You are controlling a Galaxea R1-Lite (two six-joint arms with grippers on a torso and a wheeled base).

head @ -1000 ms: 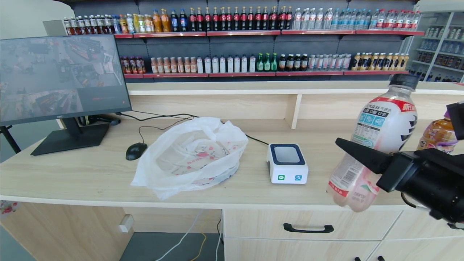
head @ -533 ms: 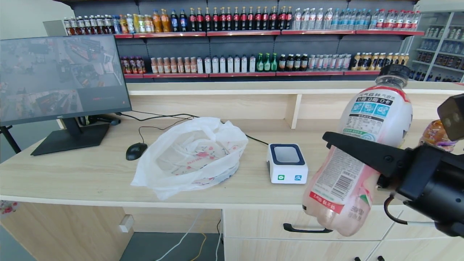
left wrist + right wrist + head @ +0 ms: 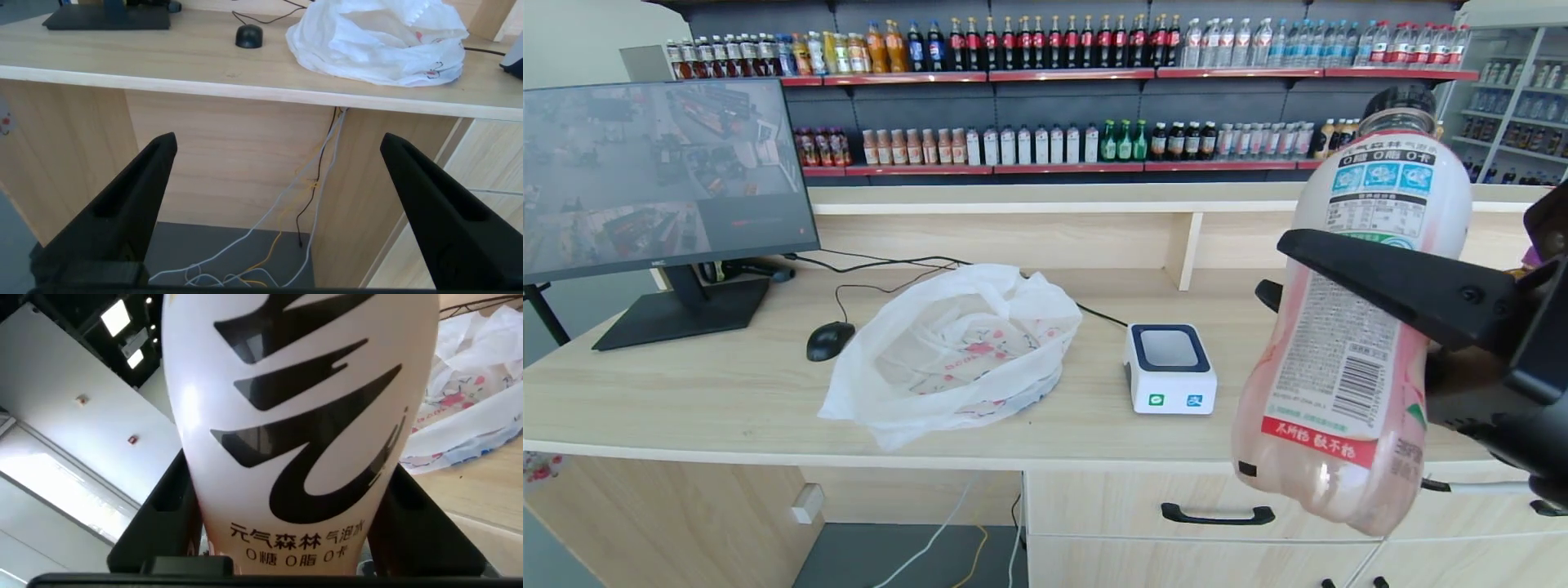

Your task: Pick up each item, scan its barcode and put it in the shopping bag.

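In the head view a pink drink bottle [image 3: 1347,327] with a dark cap hangs above the counter's right end, nearly upright, its barcode facing the camera. My right gripper [image 3: 1278,269] is shut on the bottle's middle, one finger crossing its front. The right wrist view shows the same bottle [image 3: 302,433] gripped by my right gripper [image 3: 294,531]. The white scanner [image 3: 1170,367] sits on the counter to the bottle's left. Further left lies the crumpled white shopping bag [image 3: 956,351] [image 3: 376,41], mouth up. My left gripper [image 3: 274,212] is open with nothing in it, low in front of the counter.
A monitor [image 3: 662,171] and a black mouse [image 3: 829,339] occupy the counter's left part, with cables behind the bag. A raised wooden ledge [image 3: 1094,204] runs along the back. Drawers with a black handle [image 3: 1217,514] are below. Shelves of bottles stand behind.
My right gripper has raised the pink bottle, brought it closer to the head camera and turned it from tilted to nearly upright. The bag and scanner have not moved.
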